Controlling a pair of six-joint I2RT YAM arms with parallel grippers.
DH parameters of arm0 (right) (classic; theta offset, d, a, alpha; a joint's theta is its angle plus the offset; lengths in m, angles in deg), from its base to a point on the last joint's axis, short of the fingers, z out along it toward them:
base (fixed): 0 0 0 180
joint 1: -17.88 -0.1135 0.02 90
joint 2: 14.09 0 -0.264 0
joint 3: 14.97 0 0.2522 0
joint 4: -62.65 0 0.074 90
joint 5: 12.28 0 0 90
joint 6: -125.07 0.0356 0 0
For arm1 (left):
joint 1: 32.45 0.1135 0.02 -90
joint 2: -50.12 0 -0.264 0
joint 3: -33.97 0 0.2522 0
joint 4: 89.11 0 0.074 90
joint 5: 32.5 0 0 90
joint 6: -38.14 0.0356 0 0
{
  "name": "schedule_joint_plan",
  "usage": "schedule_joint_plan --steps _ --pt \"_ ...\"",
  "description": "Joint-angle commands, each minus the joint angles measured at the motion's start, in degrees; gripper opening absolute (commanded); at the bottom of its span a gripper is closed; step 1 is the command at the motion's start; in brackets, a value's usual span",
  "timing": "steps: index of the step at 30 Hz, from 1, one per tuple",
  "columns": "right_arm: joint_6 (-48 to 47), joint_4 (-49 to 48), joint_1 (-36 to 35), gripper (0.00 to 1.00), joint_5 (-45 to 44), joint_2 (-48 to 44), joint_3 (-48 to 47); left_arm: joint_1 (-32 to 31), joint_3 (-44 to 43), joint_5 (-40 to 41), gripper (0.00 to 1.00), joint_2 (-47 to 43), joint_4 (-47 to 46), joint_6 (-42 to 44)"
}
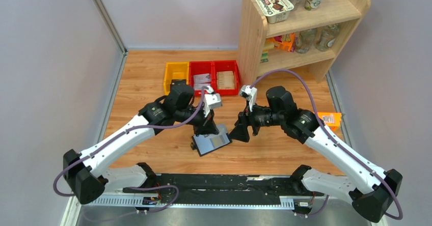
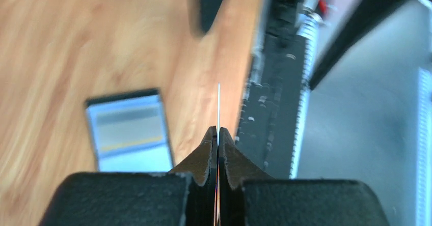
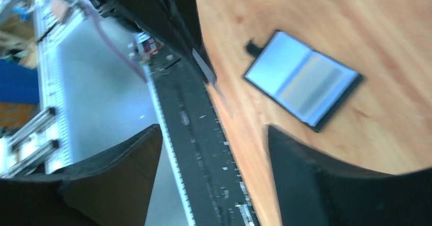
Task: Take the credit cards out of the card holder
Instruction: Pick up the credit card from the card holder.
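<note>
The card holder (image 1: 211, 143) lies open on the wooden table, grey-blue lining up. It also shows in the left wrist view (image 2: 130, 132) and in the right wrist view (image 3: 303, 83), where its strap tab (image 3: 251, 47) sticks out. My left gripper (image 1: 205, 128) hovers well above its far edge. In the left wrist view this gripper (image 2: 218, 134) is shut on a thin credit card (image 2: 219, 106) seen edge-on, sticking out past the fingertips. My right gripper (image 1: 241, 133) is open and empty just right of the wallet; its jaws stand wide apart in the right wrist view (image 3: 214, 134).
A yellow bin (image 1: 176, 76) and two red bins (image 1: 214, 77) stand at the back of the table. A wooden shelf (image 1: 300, 27) with goods is at the back right. An orange carton (image 1: 330, 119) lies at the right edge. A black rail (image 1: 219, 182) runs along the near edge.
</note>
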Motion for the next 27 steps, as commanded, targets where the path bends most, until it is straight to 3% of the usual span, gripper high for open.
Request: schedule_joint_plan --steps 1,5,11,14,21,24,27 --pt "7.20 -7.89 1.70 0.86 -17.46 -6.04 3.14 4.84 9.94 19.29 0.00 -7.99 -21.83 -21.61" --pt "11.78 -9.57 1.96 1.00 -29.85 -9.47 6.05 6.69 18.11 40.90 0.00 -11.69 -28.55 -40.14" --pt "14.95 -8.35 2.05 1.00 -44.27 -14.65 8.95 8.01 23.48 63.31 0.00 -8.80 -38.64 -61.50" --pt "15.13 -6.50 1.97 1.00 -46.93 -16.50 8.87 8.36 23.05 68.96 0.00 -5.02 -42.95 -66.37" --pt "12.94 -5.44 2.05 1.00 -50.71 -20.72 9.75 9.68 13.04 80.65 0.00 10.18 -43.49 -77.70" --pt "11.18 -5.44 2.05 1.00 -52.03 -22.04 10.01 10.81 9.18 82.78 0.01 17.11 -46.04 -81.92" --pt "9.33 -5.53 2.05 1.00 -50.64 -21.26 9.57 11.61 7.50 80.05 0.00 19.95 -53.92 -80.36"
